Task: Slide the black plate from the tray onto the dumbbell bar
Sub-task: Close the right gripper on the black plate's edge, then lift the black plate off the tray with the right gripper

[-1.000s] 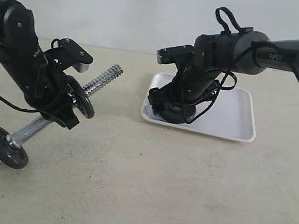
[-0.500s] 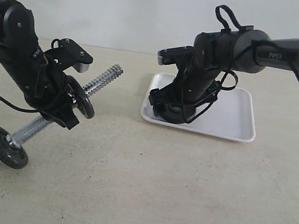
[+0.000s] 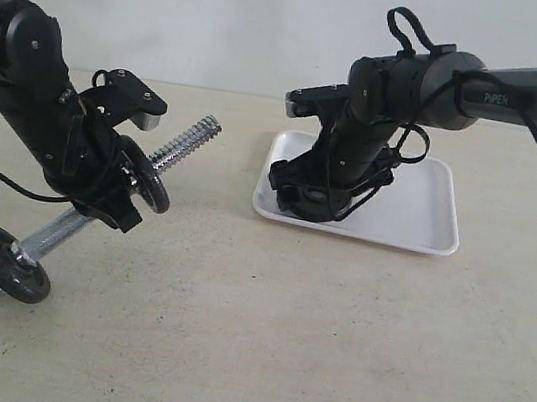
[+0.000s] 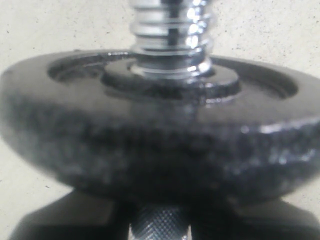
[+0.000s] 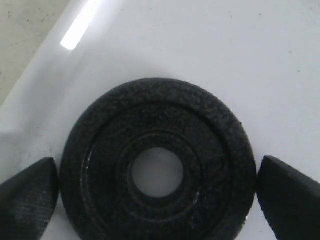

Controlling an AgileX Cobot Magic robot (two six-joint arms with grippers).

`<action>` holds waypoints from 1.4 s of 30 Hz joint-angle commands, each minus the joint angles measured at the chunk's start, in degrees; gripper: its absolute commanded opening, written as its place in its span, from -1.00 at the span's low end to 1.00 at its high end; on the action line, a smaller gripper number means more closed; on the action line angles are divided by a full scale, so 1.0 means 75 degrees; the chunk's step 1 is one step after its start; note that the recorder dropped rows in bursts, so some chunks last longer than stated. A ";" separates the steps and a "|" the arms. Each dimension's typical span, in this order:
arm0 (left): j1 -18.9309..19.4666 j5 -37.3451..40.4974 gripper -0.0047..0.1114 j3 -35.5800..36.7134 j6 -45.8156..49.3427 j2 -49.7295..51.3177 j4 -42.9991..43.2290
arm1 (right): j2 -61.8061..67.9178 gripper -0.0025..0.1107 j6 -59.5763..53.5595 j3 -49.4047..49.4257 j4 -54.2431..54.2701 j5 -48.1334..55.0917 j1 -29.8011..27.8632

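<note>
POISED FOR THE PICKUP: The right gripper (image 5: 159,197) hangs spread wide over the small round black iron plate (image 5: 160,117), with a finger pad (image 5: 30,195) just beside its rim on either side. The plate lies flat in the shallow white rectangular plastic tray (image 3: 419,208), in the tray's corner nearest the bar. Well apart from the tray, the left gripper (image 3: 113,193) appears to pinch the shiny chrome threaded dumbbell bar (image 3: 189,139), though the close view there is blurred. The bar's raised free end points towards the tray. One black disc (image 4: 160,140) sits on the bar beside that gripper, and another disc (image 3: 8,263) sits at the end farthest from the tray. A clean pickup likely means closing squarely across the plate's widest line. The plate should then be lifted clear of the tray's rim before its hole is turned to the threads.
</note>
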 commanded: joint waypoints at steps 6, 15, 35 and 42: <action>0.0005 -0.0184 -0.84 -0.0189 -0.0022 -0.0368 -0.0127 | 0.0188 -0.42 0.0437 0.0121 -0.0094 0.0492 -0.0021; 0.0005 -0.0184 -0.84 -0.0189 -0.0022 -0.0368 -0.0127 | 0.0136 -0.91 0.0390 0.0121 -0.0279 0.0639 -0.0021; 0.0005 -0.0193 -0.84 -0.0189 -0.0028 -0.0368 -0.0127 | -0.2049 -0.91 -0.0222 0.0121 -0.0061 0.2151 -0.0642; 0.0005 -0.0161 -0.84 -0.0189 -0.0028 -0.0368 -0.0140 | -0.2048 -0.91 -0.2575 0.0121 0.4298 0.2664 -0.1541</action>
